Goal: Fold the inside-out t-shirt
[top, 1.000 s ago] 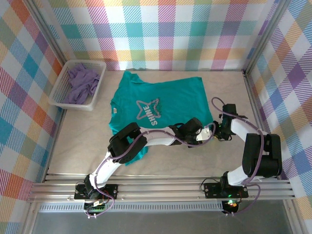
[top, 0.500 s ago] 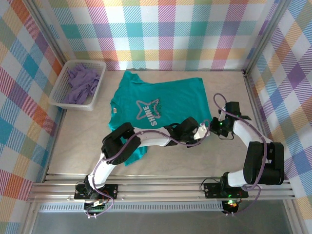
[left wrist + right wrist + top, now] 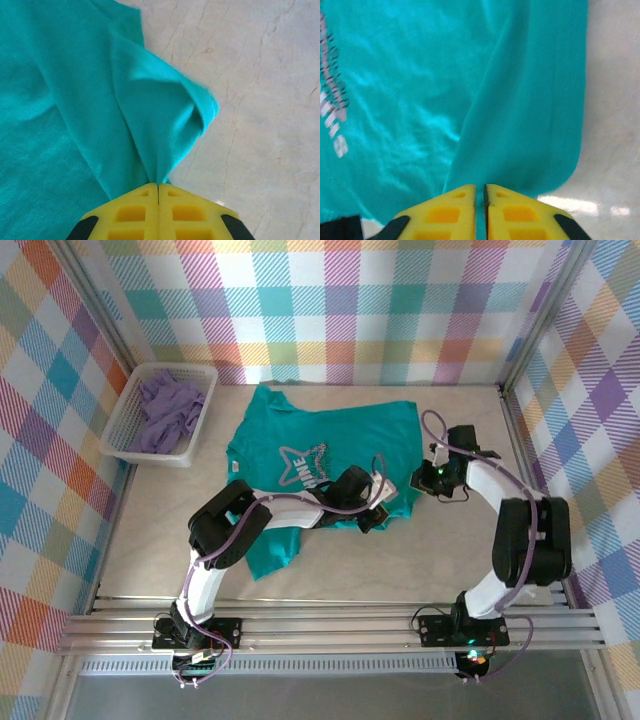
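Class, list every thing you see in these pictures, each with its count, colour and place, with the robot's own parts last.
t-shirt: one, teal-green with pale print, mid-table.
basket: one, white, table's far-left corner.
garment: one, lavender, inside the basket.
table: one, beige marbled, under everything.
walls: three, pastel plaid, around the table.
left gripper: one, yellow fingers, shut on the t-shirt.
right gripper: one, yellow fingers, shut on the t-shirt.

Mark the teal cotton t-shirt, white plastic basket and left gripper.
teal cotton t-shirt (image 3: pixel 335 435), top view, bare cloth beside the print.
white plastic basket (image 3: pixel 146 457), top view, near rim.
left gripper (image 3: pixel 158 186), left wrist view, shut fingertips pinching cloth.
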Tool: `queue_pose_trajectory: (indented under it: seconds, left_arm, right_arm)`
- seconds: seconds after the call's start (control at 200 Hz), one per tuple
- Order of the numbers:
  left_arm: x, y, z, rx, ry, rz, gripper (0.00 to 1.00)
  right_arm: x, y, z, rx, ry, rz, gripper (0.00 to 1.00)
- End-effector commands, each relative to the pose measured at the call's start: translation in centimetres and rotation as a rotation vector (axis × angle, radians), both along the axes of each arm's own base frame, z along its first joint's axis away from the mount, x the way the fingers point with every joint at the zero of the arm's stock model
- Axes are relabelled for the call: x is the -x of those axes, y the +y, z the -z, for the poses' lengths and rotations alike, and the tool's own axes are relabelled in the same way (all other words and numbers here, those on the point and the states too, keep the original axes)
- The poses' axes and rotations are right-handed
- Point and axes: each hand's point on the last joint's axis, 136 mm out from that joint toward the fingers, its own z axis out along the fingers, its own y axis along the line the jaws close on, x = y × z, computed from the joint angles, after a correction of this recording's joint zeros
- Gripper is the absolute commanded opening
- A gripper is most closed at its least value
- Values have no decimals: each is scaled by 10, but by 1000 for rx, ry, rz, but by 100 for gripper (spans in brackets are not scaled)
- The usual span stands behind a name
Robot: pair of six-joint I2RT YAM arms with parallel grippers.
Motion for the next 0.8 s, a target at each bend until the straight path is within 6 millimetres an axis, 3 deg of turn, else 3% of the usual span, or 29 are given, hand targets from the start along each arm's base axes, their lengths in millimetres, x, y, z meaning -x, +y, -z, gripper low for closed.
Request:
queue_pose_trajectory:
  seconds: [0.0, 0.08, 0.195, 0.32, 0.415, 0.62, 0.795]
  left_arm:
    - [-7, -6, -18, 110, 94, -42, 0]
    - [-12, -6, -18, 127, 129, -63, 0]
    - [-18, -5, -17, 143, 170, -87, 0]
    - [-22, -4, -17, 153, 194, -101, 0]
    - [-22, -4, -18, 155, 201, -102, 0]
    - [-20, -3, -18, 153, 207, -98, 0]
    - [-18, -2, -18, 147, 206, -93, 0]
  right_arm:
    - [-8, -9, -3, 96, -10, 4, 20]
    - [-4, -7, -13, 105, -47, 0, 27]
    - [21, -1, -18, 102, -71, -21, 35]
    - [53, 13, -11, 55, -64, -36, 42]
    - [67, 24, -1, 38, -48, -41, 45]
    - [56, 42, 18, 53, -31, -65, 55]
    - [39, 22, 31, 197, 23, -18, 47]
